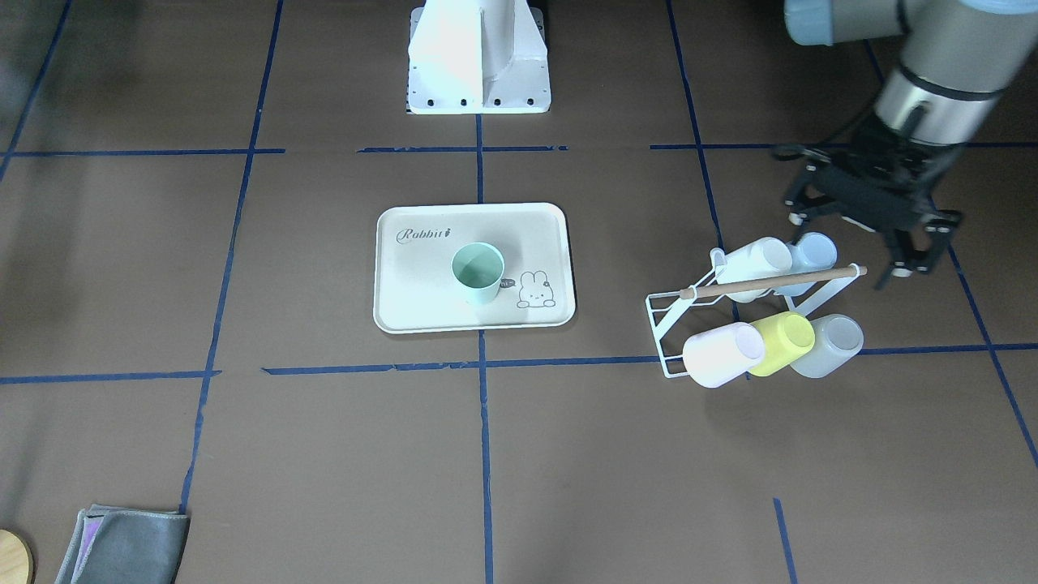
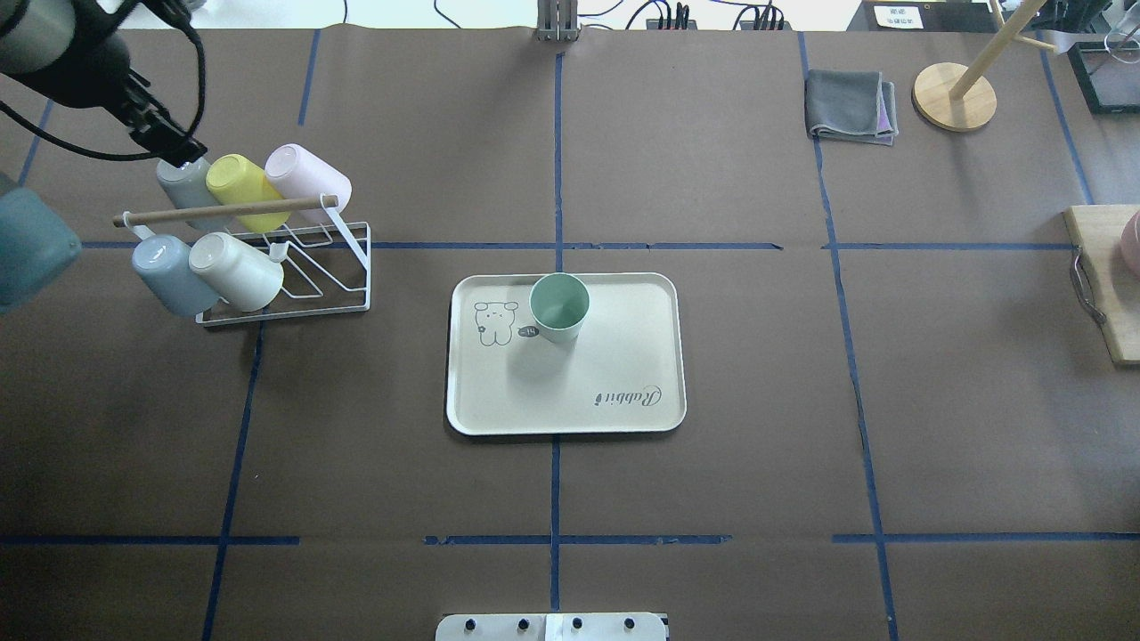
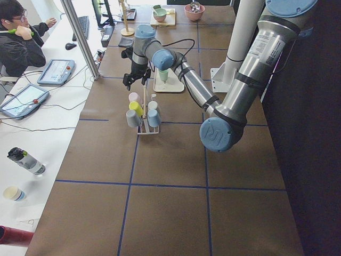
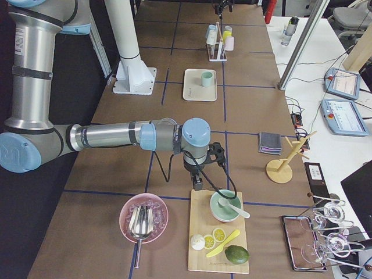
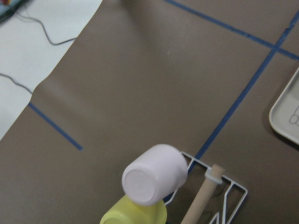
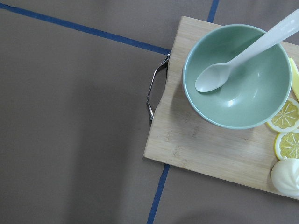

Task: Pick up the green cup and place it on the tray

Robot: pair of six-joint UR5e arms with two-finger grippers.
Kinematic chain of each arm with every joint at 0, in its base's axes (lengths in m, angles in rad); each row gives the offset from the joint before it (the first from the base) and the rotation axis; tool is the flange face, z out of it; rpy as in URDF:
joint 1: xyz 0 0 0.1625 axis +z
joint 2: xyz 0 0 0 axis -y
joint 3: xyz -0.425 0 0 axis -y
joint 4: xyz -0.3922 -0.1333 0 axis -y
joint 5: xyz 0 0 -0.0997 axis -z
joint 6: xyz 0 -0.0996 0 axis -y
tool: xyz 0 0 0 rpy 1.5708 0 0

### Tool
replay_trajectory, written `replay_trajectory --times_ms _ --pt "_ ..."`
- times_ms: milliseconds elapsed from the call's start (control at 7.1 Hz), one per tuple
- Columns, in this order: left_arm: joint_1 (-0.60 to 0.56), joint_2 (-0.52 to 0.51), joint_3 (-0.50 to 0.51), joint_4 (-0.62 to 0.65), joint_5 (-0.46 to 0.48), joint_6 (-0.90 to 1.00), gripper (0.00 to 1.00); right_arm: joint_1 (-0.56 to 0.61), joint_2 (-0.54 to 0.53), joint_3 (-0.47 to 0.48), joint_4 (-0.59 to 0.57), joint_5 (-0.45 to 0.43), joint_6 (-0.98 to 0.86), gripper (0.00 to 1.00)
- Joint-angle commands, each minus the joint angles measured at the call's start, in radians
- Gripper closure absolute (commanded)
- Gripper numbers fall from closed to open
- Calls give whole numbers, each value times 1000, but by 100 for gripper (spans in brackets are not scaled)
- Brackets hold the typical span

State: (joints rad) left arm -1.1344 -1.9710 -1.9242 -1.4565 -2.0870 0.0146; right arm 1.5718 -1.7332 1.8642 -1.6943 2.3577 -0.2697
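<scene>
The green cup [image 1: 478,273] stands upright and open-side up on the cream tray [image 1: 413,300], near the rabbit drawing. It also shows in the overhead view [image 2: 559,307] on the tray [image 2: 614,356]. My left gripper [image 1: 851,243] is open and empty, hovering just behind the cup rack [image 1: 673,324], well away from the tray. In the overhead view it [image 2: 165,138] is at the far left, above the rack's back cups. My right gripper [image 4: 200,174] shows only in the exterior right view, beside the cutting board [image 4: 218,232]; it is open.
The white wire rack [image 2: 294,294] holds several cups upside down and tilted: pink [image 2: 307,174], yellow-green [image 2: 242,185], grey, blue and white. A grey cloth [image 2: 850,105] and wooden stand [image 2: 953,96] lie far right. A green bowl with spoon [image 6: 236,74] sits on the board.
</scene>
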Motion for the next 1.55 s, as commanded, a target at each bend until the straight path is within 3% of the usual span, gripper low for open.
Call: replay_trajectory --times_ms 0,141,282,423,563,845,1127,1408 --pt "-275 90 159 30 -221 1 0 1 -2 -3 -1 0 0 0" --pt "-359 128 239 27 -241 1 0 1 -3 -3 -1 0 0 0" --pt "-373 206 252 15 -226 2 0 1 -9 -2 -1 0 -3 0" --pt "-401 222 257 16 -106 28 0 1 -12 -2 -1 0 -3 0" --pt "-422 271 257 30 -78 145 0 1 -13 -2 -1 0 -5 0" --pt "-435 413 286 1 -137 143 0 1 -13 0 -1 0 -3 0" --pt "-435 449 289 -1 -265 124 0 1 -13 -2 -1 0 0 0" --pt "-432 440 301 -2 -263 123 0 1 -13 -3 -1 -2 3 0"
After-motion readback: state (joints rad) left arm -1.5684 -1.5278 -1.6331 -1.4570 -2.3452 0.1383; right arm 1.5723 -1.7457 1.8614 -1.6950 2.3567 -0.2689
